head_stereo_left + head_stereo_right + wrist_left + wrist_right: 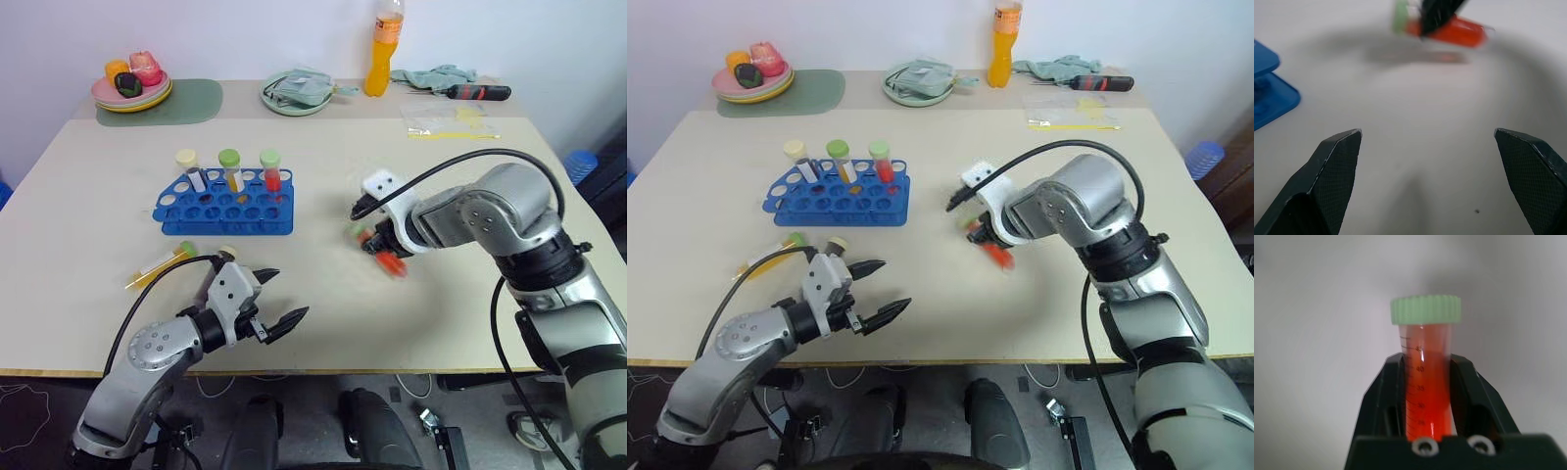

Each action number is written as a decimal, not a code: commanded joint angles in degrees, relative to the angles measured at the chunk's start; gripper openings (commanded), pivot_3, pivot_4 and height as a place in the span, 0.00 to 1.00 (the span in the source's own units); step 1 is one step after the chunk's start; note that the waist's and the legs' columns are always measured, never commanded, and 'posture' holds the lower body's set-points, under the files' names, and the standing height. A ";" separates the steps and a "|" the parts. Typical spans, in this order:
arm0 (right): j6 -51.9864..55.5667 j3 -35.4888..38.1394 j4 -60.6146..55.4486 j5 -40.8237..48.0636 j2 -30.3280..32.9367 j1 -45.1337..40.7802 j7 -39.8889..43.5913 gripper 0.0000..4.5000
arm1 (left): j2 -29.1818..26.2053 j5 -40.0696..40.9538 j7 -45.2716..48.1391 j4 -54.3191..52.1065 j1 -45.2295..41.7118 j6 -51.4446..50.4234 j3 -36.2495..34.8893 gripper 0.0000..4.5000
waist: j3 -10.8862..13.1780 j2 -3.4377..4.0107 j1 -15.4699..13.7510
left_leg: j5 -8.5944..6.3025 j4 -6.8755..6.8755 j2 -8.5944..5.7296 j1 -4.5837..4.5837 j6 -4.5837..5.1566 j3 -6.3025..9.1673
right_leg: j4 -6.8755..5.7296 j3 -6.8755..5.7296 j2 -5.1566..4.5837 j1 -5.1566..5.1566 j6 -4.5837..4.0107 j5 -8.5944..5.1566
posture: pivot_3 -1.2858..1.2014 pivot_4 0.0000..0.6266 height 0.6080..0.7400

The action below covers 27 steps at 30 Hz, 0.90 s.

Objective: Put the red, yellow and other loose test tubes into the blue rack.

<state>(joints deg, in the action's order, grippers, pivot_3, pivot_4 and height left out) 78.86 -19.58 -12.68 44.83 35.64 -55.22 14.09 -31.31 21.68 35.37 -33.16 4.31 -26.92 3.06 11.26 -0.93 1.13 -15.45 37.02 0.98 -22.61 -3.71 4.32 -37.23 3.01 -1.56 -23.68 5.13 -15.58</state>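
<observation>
The table [323, 294] spans most of the head view. Left of centre stands the blue rack [225, 211], three capped tubes upright in its back row. Centre-right, the right gripper [380, 245] is clamped on the red tube [1426, 382], lifted off the table. At lower left, the left gripper [279, 299] has its fingers spread wide, empty, with the yellow tube [157, 264] lying just beyond it.

My right gripper [1427, 396] pinches the red-orange tube [1426, 382] between both black fingers [1382, 401], its green cap [1425, 309] jutting beyond them over the pale table [1312, 333].
</observation>
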 commanded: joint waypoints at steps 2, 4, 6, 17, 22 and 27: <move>-29.21 3.99 -3.77 -8.00 -10.15 3.83 7.04 0.17 | 1.48 0.44 -2.92 1.76 0.80 1.64 -5.77 1.00 | 0.00 0.00 0.77 | 0.00 0.00 0.02 0.04 0.00 -0.03 | -0.02 0.01 0.02 0.01 0.01 0.00 | 0.52 0.24 1.00; -38.82 3.89 0.99 -12.18 -18.47 4.64 5.50 0.17 | 2.08 0.90 -4.14 2.90 1.25 1.55 -8.62 1.00 | -0.01 -0.02 1.50 | 0.00 -0.01 0.04 0.08 0.00 0.00 | -0.08 0.00 0.04 0.02 0.00 0.00 | 0.52 0.24 1.00; -46.92 4.57 7.54 -15.16 -27.20 4.59 3.65 0.17 | 2.13 1.29 -4.65 3.78 1.71 1.52 -11.25 1.00 | -0.02 -0.03 1.69 | 0.00 -0.01 0.07 0.13 0.00 -0.01 | -0.18 0.01 0.06 0.01 0.00 0.01 | 0.52 0.24 1.00; -75.71 5.46 37.07 -30.61 -46.53 3.52 -0.12 0.17 | 1.99 3.65 -5.75 3.11 3.51 0.88 -20.21 1.00 | -0.03 -0.04 1.28 | 0.02 -0.01 -0.02 0.11 -0.06 0.02 | -0.18 0.00 -0.09 0.03 -0.01 0.01 | 0.52 0.24 1.00; -79.47 5.96 42.53 -33.46 -47.31 4.61 0.00 0.17 | 1.92 4.41 -5.45 1.84 4.83 0.88 -20.33 1.00 | -0.02 -0.03 1.61 | 0.02 -0.04 0.01 0.13 -0.06 0.01 | -0.23 0.01 -0.04 -0.02 -0.02 0.01 | 0.52 0.24 1.00; -81.09 6.47 46.03 -34.78 -47.85 4.18 0.36 0.17 | 1.47 4.75 -5.45 2.04 4.23 0.66 -20.10 1.00 | -0.02 -0.03 1.56 | 0.02 -0.04 0.02 0.14 -0.06 0.01 | -0.26 0.01 -0.03 -0.02 -0.03 0.01 | 0.52 0.24 1.00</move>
<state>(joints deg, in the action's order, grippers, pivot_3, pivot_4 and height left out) -0.27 -13.77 33.94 10.33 -8.02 -50.10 14.06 -29.25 25.73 29.83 -29.44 8.78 -26.68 -15.80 11.24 -0.95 2.69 -15.43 36.97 0.99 -22.47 -3.77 4.33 -37.48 3.02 -1.60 -23.70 5.09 -15.56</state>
